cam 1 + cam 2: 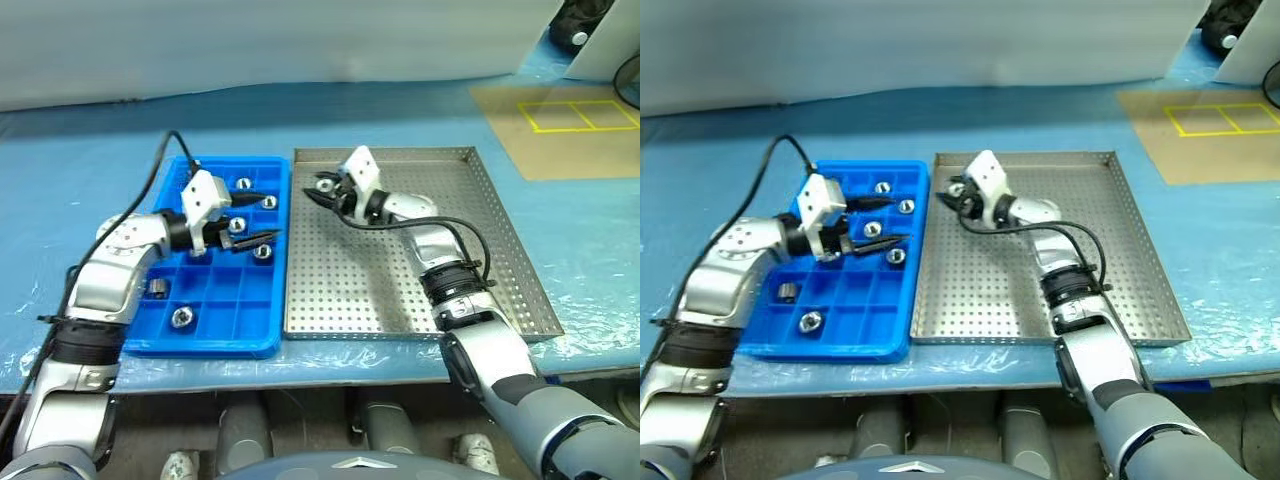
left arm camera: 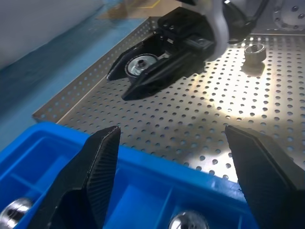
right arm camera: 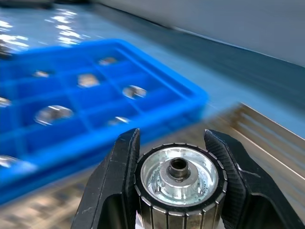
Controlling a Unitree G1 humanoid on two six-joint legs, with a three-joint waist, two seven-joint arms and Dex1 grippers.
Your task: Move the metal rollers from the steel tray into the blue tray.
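We hold one roller [image 3: 178, 183] in our right pincer [image 1: 325, 190], clamped across its ribbed side wall with the bored end facing the wrist camera. That pincer sits over the far left corner of the steel tray [image 1: 500, 250], just beside the blue tray [image 1: 215, 335] on its left. Our left pincer [image 1: 262, 214] hangs over the blue tray's far half, fingers [image 2: 102, 162] spread apart with nothing between them. Several rollers already lie in the blue tray's compartments, among them one [image 1: 182, 318] at the near side and one [image 1: 242, 184] at the far side. The left wrist view shows one more roller [image 2: 254, 50] standing alone on the perforated floor of the steel tray, well apart from our right pincer.

We judge these rollers to be solid metal: stiff, dense for their size, not fragile. The polished ends look slippery, and a round body can roll or twist out of a loose pinch. The grooved side wall gives the best purchase, so we take hold squarely across the diameter, near mid-height, as the present grip does. Dropped from any height, a roller would likely bounce or roll into the wrong compartment, so a low release seems wise.
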